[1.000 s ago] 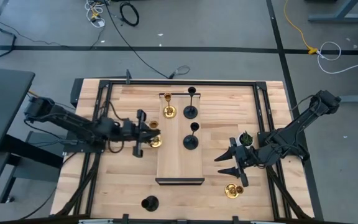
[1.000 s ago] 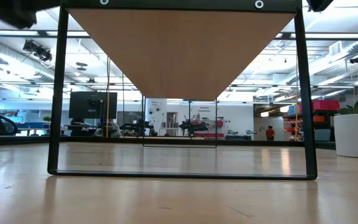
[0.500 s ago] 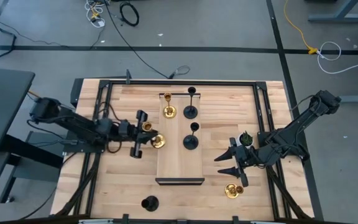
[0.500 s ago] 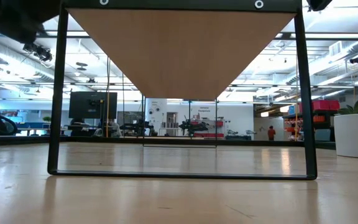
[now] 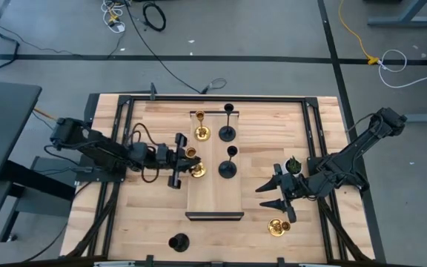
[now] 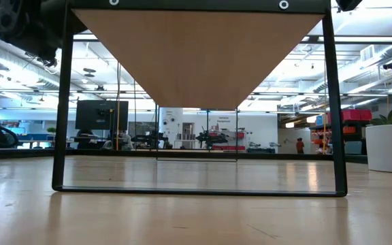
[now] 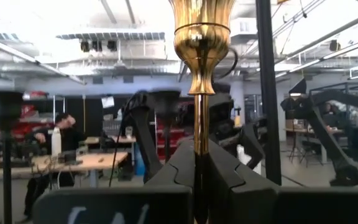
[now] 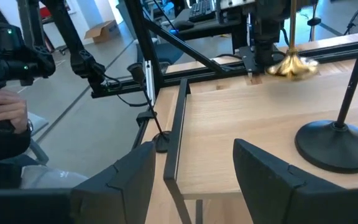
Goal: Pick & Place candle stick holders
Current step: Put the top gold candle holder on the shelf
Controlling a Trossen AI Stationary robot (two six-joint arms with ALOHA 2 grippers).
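On the left side of the table (image 5: 147,237), the left gripper (image 5: 189,162) is squeezing the thin stem of a gold holder (image 5: 196,170). It is holding that holder at the left edge of the long board (image 5: 215,194) in the middle. In the left wrist view, the stem of the gold holder (image 7: 199,81) is standing straight up between the two dark fingers (image 7: 229,180).

A second gold holder (image 5: 202,133) is standing on the far end of the board. Two black holders are standing on the right half of the board, one (image 5: 228,133) near the far end and one (image 5: 228,169) near the middle. Another black holder (image 5: 178,242) is sitting alone near the front edge.

On the right side, the right gripper (image 5: 274,194) is hanging with its fingers spread apart and nothing in them. A third gold holder (image 5: 277,227) is sitting just in front of it. A small plant pot (image 5: 293,165) is sitting just behind it.
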